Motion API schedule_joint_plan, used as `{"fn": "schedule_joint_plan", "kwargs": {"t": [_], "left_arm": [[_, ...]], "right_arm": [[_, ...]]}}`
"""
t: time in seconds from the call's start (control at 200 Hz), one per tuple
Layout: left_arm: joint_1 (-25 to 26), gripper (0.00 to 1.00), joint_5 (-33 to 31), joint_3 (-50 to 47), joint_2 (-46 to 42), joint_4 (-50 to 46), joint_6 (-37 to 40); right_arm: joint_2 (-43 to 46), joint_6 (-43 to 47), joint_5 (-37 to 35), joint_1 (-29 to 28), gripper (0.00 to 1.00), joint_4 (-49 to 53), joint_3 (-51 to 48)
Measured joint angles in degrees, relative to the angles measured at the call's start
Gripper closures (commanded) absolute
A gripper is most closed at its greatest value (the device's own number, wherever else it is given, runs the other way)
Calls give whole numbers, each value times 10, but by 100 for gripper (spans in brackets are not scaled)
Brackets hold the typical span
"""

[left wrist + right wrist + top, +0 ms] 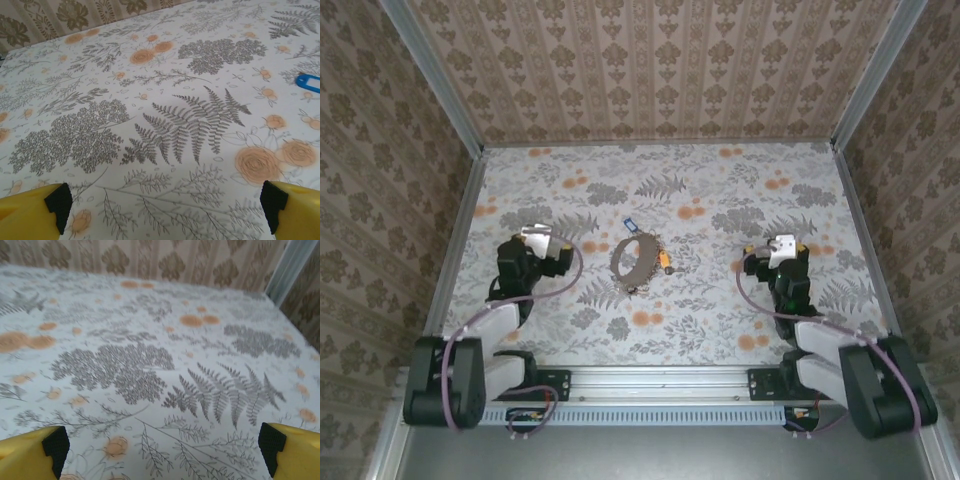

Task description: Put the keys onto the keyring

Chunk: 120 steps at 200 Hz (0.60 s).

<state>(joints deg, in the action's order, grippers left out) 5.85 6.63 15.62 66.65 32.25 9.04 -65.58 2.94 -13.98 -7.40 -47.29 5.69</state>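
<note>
Your left fingers (30,212) & right fingers (292,450) gape empty, keyring (618,260) mid-frame on tabletop (720,320), blue key (630,224) just above, yellow key (666,262) at its right, so approx. pickup step: reach for a key.

Dull metal keyring (619,263), glossy plastic key head (308,82), matt table cover (720,320)
</note>
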Motion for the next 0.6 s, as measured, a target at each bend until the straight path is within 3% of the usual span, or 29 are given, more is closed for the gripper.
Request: {"fn": "schedule_joint_plan", "kwargs": {"t": [0.25,0.345,0.6], "left_arm": [[-14,0,8,15,103,96,-2],[-37,0,14,20,179,180,-8],[-51,0,-1,49,216,177,-22]], "right_arm": [[-216,-17,29,33,0,-91,116],[-222,-24,33,42,0,-74,135],[-222,-41,34,46,0,-45,162]]}}
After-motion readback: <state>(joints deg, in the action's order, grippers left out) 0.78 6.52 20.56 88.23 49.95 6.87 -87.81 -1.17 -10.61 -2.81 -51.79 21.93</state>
